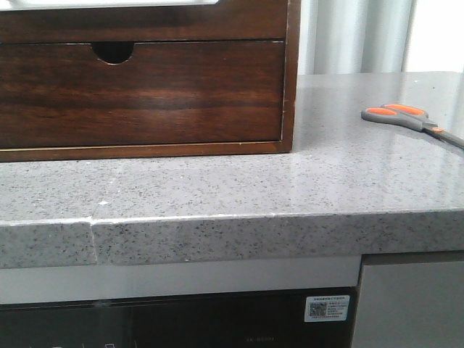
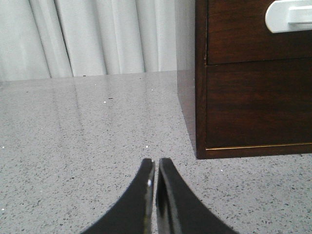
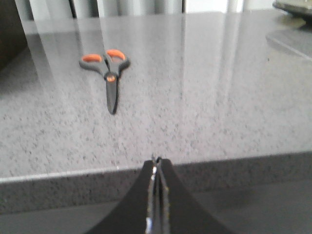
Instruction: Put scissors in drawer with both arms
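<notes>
The scissors (image 1: 406, 116), with orange-and-grey handles and grey blades, lie flat on the counter at the right, blades pointing right. In the right wrist view the scissors (image 3: 108, 73) lie well beyond my right gripper (image 3: 157, 159), which is shut and empty at the counter's front edge. The drawer (image 1: 145, 22) is the upper dark wood front with a pale cutout at its top edge, and it is closed. It also shows in the left wrist view (image 2: 243, 39). My left gripper (image 2: 156, 161) is shut and empty, low over the counter beside the cabinet's left corner. Neither gripper shows in the front view.
Below it is a lower drawer (image 1: 145, 94) with a half-round notch, closed. The wooden cabinet (image 1: 290, 72) stands on a grey speckled counter (image 1: 290, 188) with a thick front edge (image 1: 254, 235). Pale curtains hang behind. A dark object (image 3: 297, 7) sits at the far right of the counter.
</notes>
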### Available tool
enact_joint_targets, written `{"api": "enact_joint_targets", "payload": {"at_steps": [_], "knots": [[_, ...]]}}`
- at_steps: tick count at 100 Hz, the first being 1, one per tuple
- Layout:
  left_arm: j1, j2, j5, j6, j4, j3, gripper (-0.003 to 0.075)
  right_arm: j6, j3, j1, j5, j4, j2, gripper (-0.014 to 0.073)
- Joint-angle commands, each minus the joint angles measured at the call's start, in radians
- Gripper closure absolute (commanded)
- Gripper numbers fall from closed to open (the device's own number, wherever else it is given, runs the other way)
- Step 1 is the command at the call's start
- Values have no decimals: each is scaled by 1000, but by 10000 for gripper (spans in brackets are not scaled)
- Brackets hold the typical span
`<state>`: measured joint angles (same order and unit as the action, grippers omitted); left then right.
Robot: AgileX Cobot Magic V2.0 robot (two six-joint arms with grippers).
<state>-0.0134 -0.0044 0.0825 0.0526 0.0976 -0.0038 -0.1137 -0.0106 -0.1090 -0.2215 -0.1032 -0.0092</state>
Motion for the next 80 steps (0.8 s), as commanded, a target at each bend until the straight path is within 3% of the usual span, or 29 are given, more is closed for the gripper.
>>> {"api": "enact_joint_targets", "payload": {"at_steps": [1,29,38,58,80], "knots": [[2,-34,-83,9,0,19,740,8,-33,-5,154,-14,-28,640],[4,-34,-152,9,-176,19,740,8,-33,-5,261,-14,-28,639],[4,-34,-166,9,-182,10,740,-15,-30,1,266,49,-28,640],[4,-32,-155,9,-182,-55,740,-15,3,21,206,76,-22,640],[4,2,-35,9,-176,-149,740,-13,83,29,114,76,53,640]]}}
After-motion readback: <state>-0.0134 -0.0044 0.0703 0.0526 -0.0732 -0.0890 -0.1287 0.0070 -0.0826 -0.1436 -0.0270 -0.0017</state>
